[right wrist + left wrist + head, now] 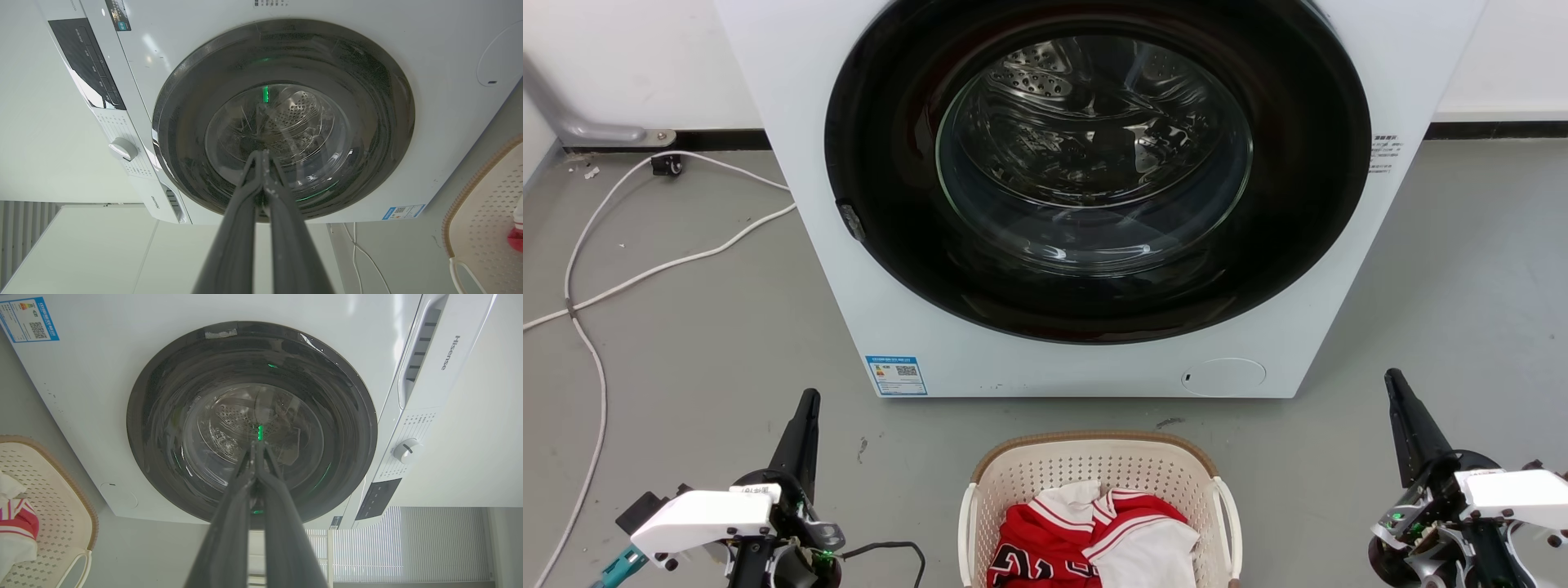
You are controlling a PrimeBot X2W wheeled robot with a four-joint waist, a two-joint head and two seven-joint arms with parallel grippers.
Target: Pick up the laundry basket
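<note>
One washing machine [1045, 367] looms ahead, the laundry basket [1094, 439] sits on the floor [686, 327] just before it, and my left tool [809, 402] and right tool [1395, 382] — both pinched closed, empty — flank it, set, I judge, for its handles [1232, 523].

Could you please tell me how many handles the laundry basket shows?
2 on the laundry basket: a left handle and a right handle; its near end is cut off.

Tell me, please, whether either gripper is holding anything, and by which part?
Nothing is held. The left gripper and the right gripper are both shut on nothing, one on each side of the laundry basket, neither touching it.
</note>
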